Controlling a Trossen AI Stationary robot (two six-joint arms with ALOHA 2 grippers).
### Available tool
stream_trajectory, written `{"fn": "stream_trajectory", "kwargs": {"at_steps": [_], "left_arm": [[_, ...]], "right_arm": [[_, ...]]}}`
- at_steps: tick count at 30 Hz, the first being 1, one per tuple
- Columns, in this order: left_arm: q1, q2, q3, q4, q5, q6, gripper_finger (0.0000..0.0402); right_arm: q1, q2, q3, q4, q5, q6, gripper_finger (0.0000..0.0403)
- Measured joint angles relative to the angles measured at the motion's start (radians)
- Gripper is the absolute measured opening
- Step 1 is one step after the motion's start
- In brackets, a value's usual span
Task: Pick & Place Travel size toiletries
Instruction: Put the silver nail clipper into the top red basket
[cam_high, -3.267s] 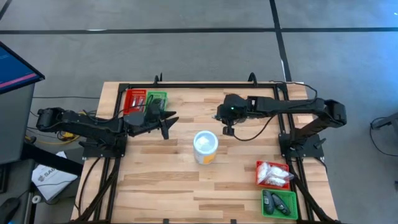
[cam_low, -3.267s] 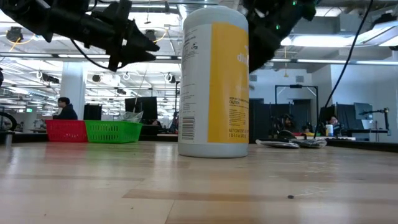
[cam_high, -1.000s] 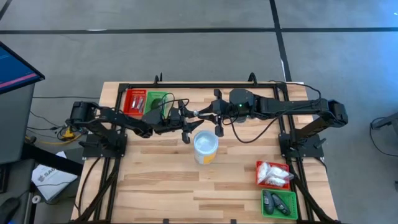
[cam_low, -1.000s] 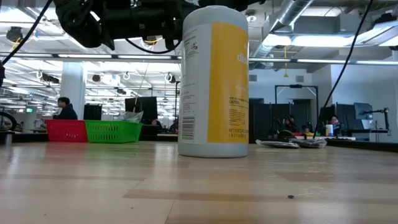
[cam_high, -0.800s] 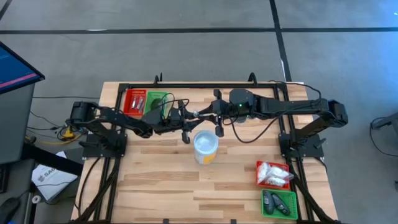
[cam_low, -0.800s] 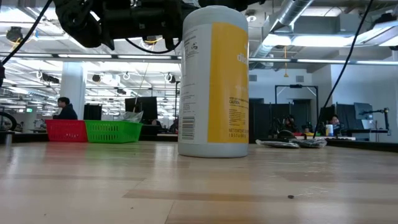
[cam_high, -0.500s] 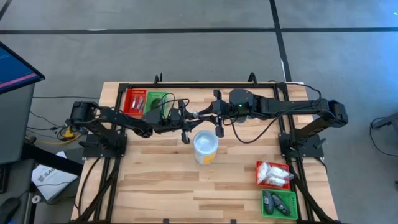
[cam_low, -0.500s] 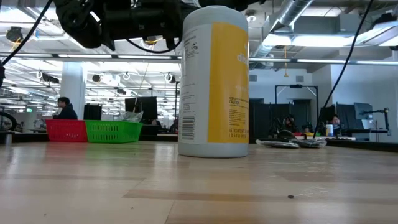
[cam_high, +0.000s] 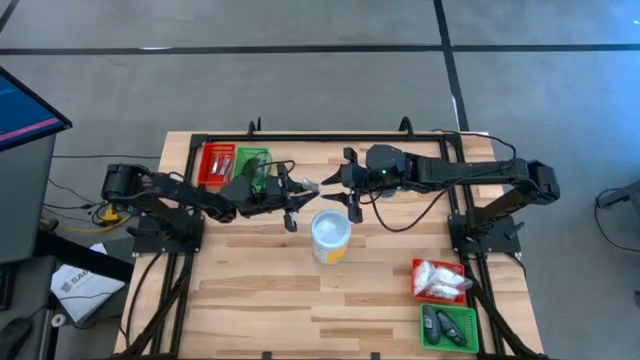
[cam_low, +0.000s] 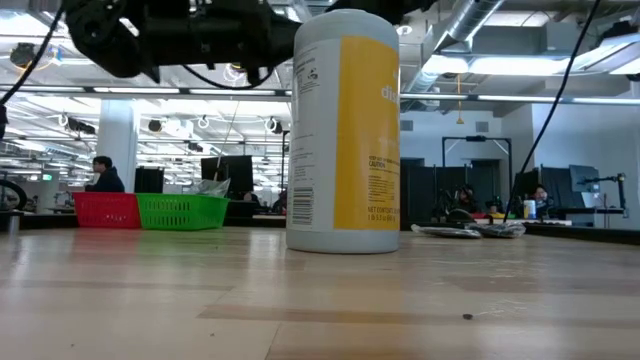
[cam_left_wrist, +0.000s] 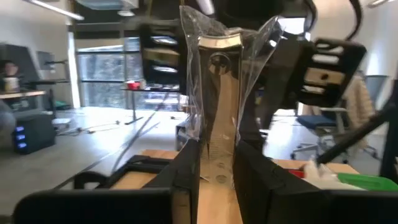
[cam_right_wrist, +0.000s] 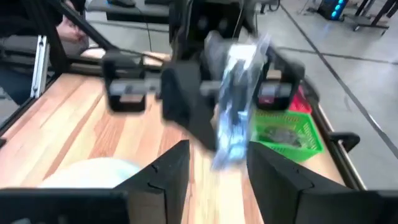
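A clear crinkly packet (cam_high: 308, 186) with a shiny metal nail clipper inside hangs in the air above the table's far middle, just beyond the white tub (cam_high: 331, 235). My left gripper (cam_high: 296, 191) is shut on it, and the left wrist view shows the packet (cam_left_wrist: 217, 93) rising past that gripper (cam_left_wrist: 216, 177). My right gripper (cam_high: 341, 184) faces it from the right, open. In the right wrist view its fingers (cam_right_wrist: 168, 180) stand apart, short of the packet (cam_right_wrist: 239, 87). The white tub (cam_low: 345, 130) stands upright on its base. My left gripper pinches one end of the packet (cam_left_wrist: 216, 163) between its two fingers. The fingers come about level from the table's left. The rest of the packet sticks out past the fingertips toward my right gripper, lifted clear of the table and the tub.
A red tray (cam_high: 217, 163) and a green tray (cam_high: 252, 162) sit at the far left. At the near right, a red tray (cam_high: 438, 280) holds white sachets and a green tray (cam_high: 447, 327) holds dark pieces. A black frame (cam_high: 330, 135) runs along the far edge.
My left gripper has drawn back a little toward the table's left edge, taking the packet with it. My right gripper has let go of the packet, which now stands clear of its fingers.
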Motion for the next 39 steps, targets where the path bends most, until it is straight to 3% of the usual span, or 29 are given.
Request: {"fn": "stream_trajectory", "kwargs": {"at_steps": [6,11,15,18,23,39], "left_arm": [[0.0,-0.19,-0.098,-0.17,-0.155,-0.004,0.0059],[0.0,-0.376,-0.156,-0.419,-0.403,-0.047,0.0059],[0.0,-0.503,-0.161,-0.625,-0.529,-0.12,0.0058],[0.0,-0.559,-0.161,-0.734,-0.595,-0.158,0.0013],[0.018,-0.604,-0.161,-0.852,-0.644,-0.217,0.0004],[0.102,-0.621,-0.16,-0.998,-0.675,-0.246,0.0001]], "right_arm": [[-0.014,-0.009,0.0,-0.055,0.004,0.001,0.0165],[-0.013,-0.013,0.0,-0.085,0.004,0.027,0.0169],[-0.013,-0.013,0.0,-0.097,0.004,0.028,0.0165],[-0.014,-0.013,0.0,-0.098,0.004,0.03,0.0161],[-0.013,-0.013,0.0,-0.123,0.004,0.03,0.0155],[-0.012,-0.013,0.0,-0.19,0.004,0.038,0.0152]]}}
